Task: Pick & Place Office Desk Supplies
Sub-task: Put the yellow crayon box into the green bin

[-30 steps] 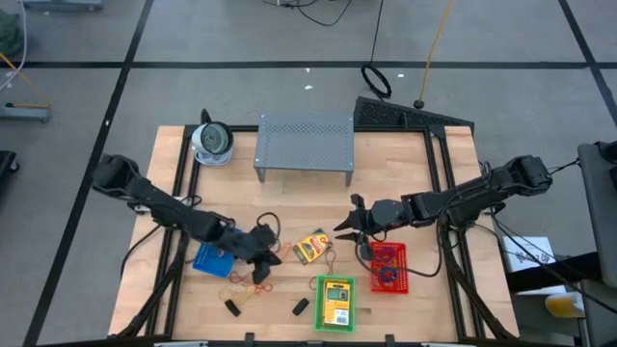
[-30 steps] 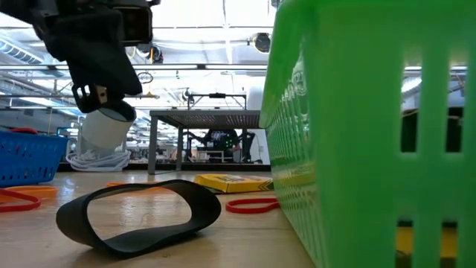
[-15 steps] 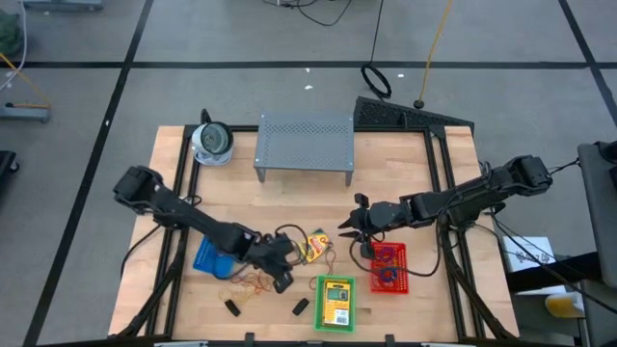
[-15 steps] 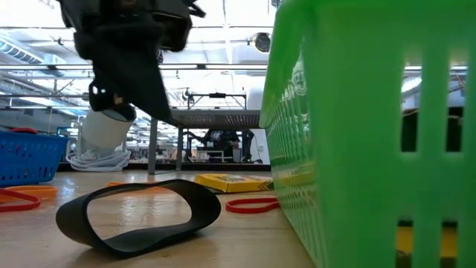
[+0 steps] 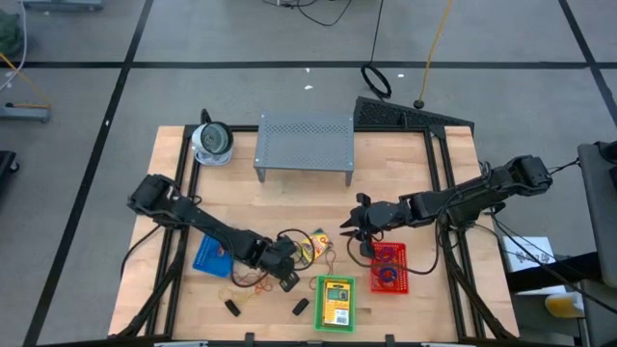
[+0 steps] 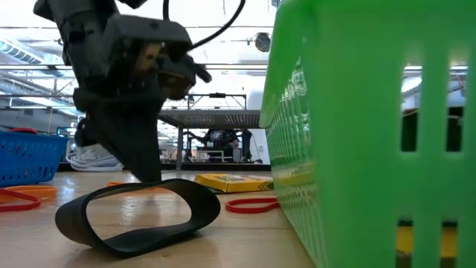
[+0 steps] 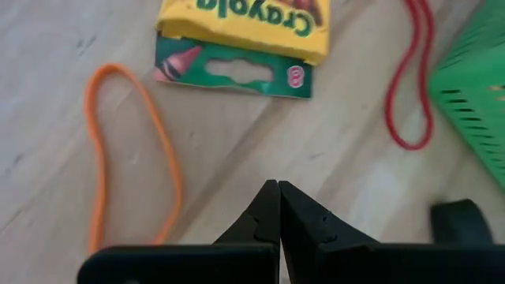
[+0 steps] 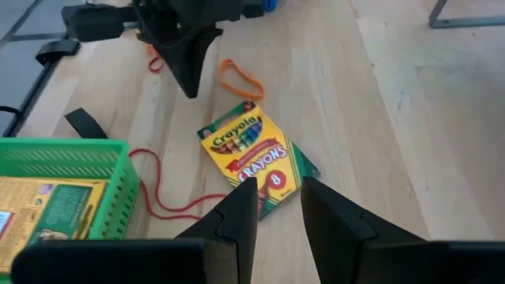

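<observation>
A: Crayon box as the landmark, then. It lies flat on the wood just beside the green basket. Where are the arms?

B: The left gripper is low over the table just beside the box, fingers pressed together with nothing between them. An orange rubber band lies to one side of its tips and a red rubber band runs between the box and the basket. The right gripper hangs above the box's other side, jaws partly spread, pinching nothing.

A: So the likely step is a pick near that box?

B: My guess is a band. To do it well, the left fingers must spread first, then come down straddling one strand of the loop, tips touching the wood, and close gently so the thin rubber doesn't squirt out.

A: Risks?

B: Nudging the box, or catching a wide black band, which sits close by. The blue basket and red basket lie farther out on either side of the box.
</observation>
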`<control>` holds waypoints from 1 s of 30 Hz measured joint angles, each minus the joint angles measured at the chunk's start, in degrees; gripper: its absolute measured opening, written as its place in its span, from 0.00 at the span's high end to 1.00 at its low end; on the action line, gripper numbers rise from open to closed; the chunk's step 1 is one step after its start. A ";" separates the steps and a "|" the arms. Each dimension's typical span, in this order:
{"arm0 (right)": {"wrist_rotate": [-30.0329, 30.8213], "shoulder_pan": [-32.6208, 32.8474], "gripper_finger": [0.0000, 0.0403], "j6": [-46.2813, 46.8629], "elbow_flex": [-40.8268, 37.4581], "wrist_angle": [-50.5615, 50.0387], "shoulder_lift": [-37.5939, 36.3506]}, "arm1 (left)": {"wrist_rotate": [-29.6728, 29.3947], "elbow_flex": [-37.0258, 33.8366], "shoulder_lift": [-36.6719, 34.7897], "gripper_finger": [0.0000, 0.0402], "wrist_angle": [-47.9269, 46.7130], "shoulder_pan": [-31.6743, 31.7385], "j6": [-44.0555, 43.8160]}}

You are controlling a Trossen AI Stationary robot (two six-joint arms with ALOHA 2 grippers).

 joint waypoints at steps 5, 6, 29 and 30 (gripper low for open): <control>0.02 -0.26 0.78 -0.21 0.00 -0.13 0.00 | -4.37 0.00 0.00 1.00 0.15 0.39 -0.09; 0.04 -0.28 0.78 -0.19 0.00 -0.13 0.00 | -5.53 0.00 0.00 1.00 0.12 0.42 0.07; 0.04 -0.33 0.78 -0.11 0.00 -0.59 0.00 | -8.28 0.04 3.38 1.00 3.75 1.04 2.04; 0.04 -0.33 0.78 0.08 0.00 -0.59 0.00 | -8.36 0.04 3.94 1.00 4.65 1.02 1.89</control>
